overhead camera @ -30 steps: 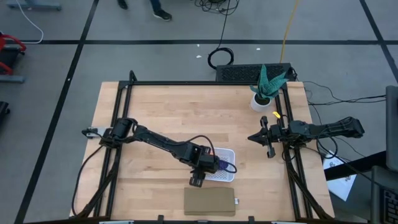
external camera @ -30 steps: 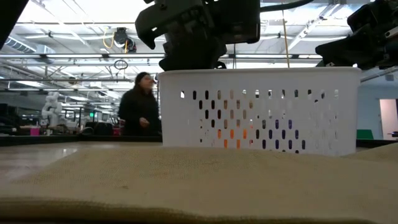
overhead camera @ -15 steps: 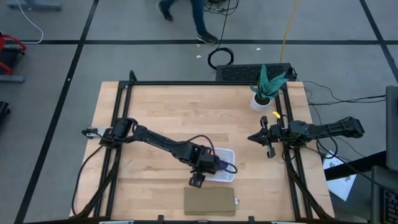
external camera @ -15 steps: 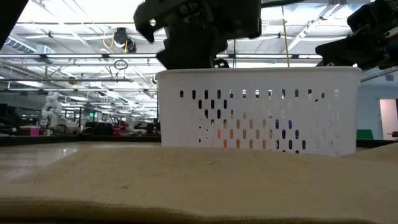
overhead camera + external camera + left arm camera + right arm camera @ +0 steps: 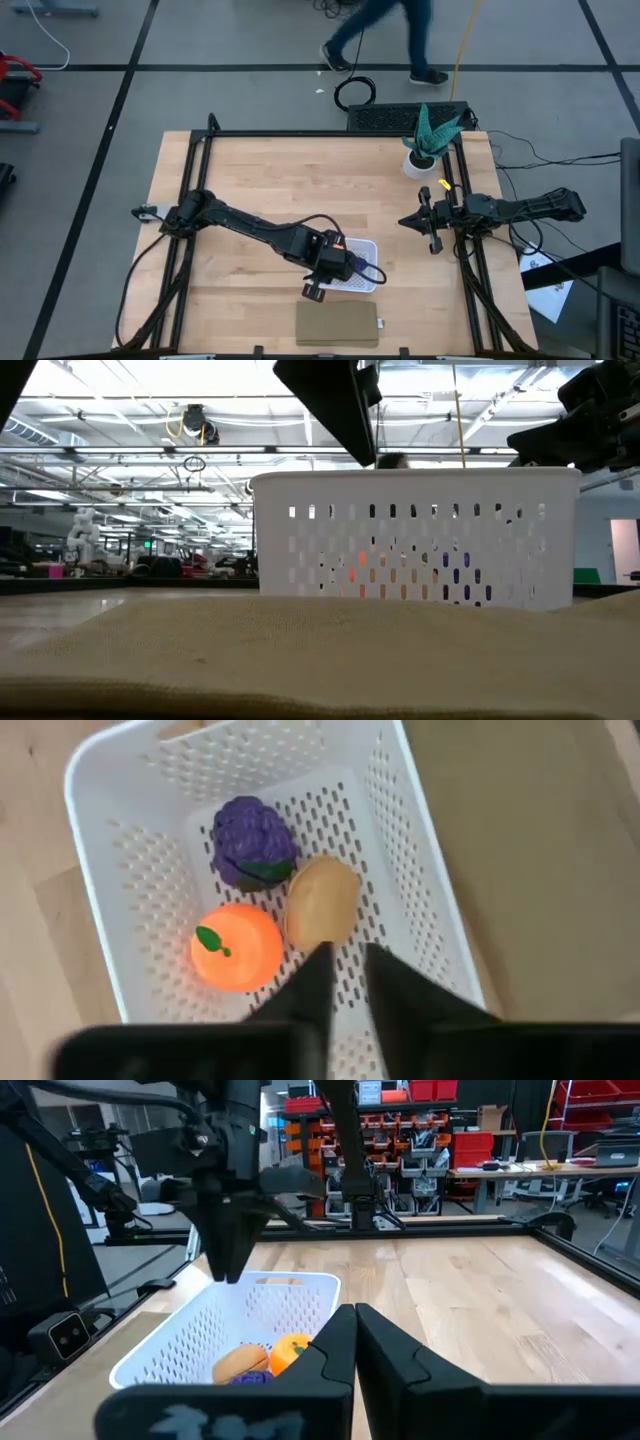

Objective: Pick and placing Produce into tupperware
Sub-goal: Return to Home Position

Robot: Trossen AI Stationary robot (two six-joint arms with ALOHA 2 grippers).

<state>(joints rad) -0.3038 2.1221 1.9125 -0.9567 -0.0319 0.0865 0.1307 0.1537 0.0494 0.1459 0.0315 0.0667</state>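
Looking down past my left gripper (image 5: 345, 982), fingers nearly together and holding nothing, I see the potato (image 5: 321, 904), orange (image 5: 236, 947) and grapes (image 5: 253, 844) lying in the tupperware (image 5: 420, 910). Farther right, my right gripper (image 5: 410, 221) waits pressed together above the table (image 5: 260, 170).

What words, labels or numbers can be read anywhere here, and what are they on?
None can be read.
The white basket and the three toy produce pieces in it carry no print.
The brown mat has a small white tag, too small to read, and the plant pot shows no label.
The red bins on the far shelves may carry labels, but they are too small to read.
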